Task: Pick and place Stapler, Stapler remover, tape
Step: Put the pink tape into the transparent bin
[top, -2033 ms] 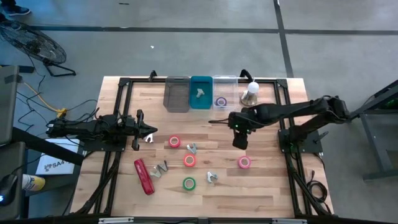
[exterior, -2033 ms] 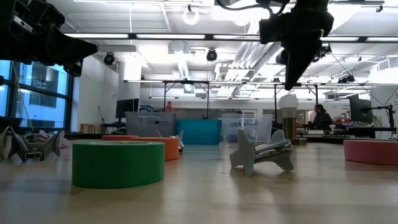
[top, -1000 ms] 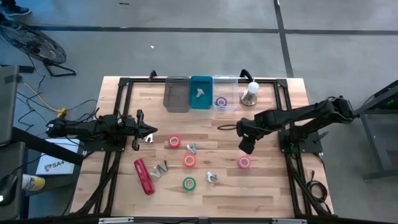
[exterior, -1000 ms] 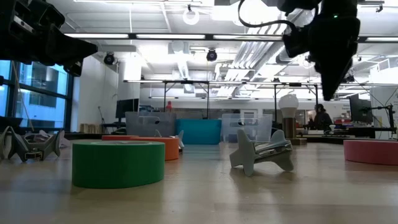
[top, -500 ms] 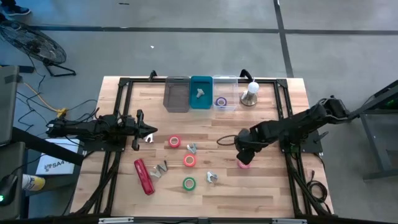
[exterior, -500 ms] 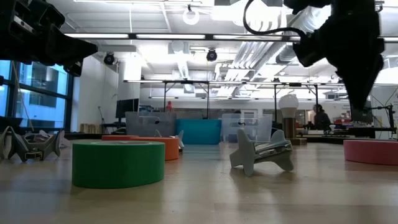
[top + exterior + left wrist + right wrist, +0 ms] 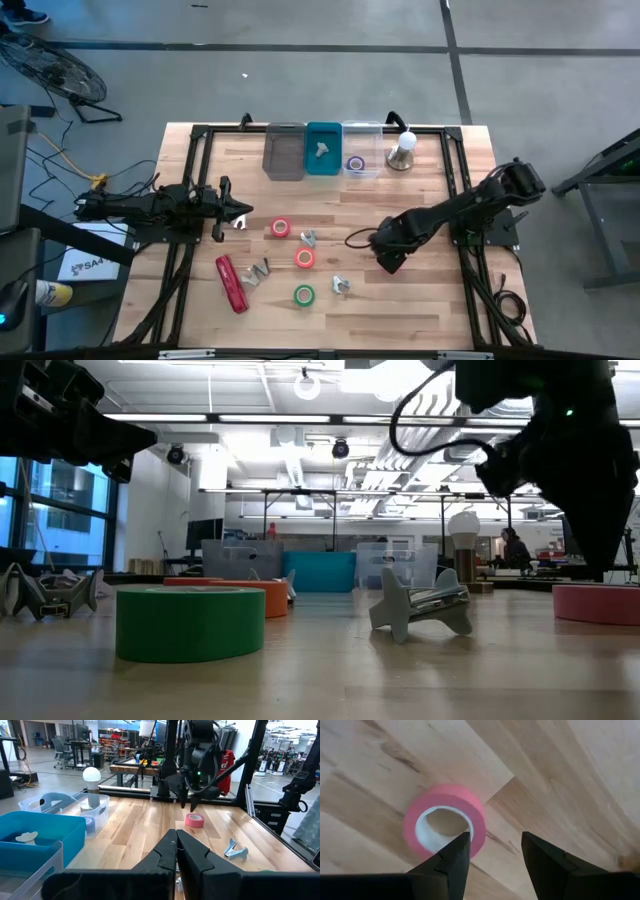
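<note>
High view shows the right gripper [image 7: 390, 257] at the middle right of the frame. Two seconds ago it hung higher up, near the bins [image 7: 322, 150]. Now it has come down over the pink tape roll [image 7: 445, 821], which it hides from above. In the right wrist view its two fingers stand apart, with one fingertip over the roll's rim and the other over bare wood beside it. They do not hold the roll yet. The roll lies flat on the table [image 7: 430, 300].

That means the pink roll looks like the next thing to be picked up. A purple roll [image 7: 355, 163] already sits in the clear bin.

The left gripper [image 7: 243, 212] waits at the middle left, fingers together, and has not moved. The red stapler [image 7: 231, 283] lies at the lower left. Red [image 7: 281, 228], orange [image 7: 305, 258] and green [image 7: 303, 295] rolls lie in the middle, all unmoved.
</note>
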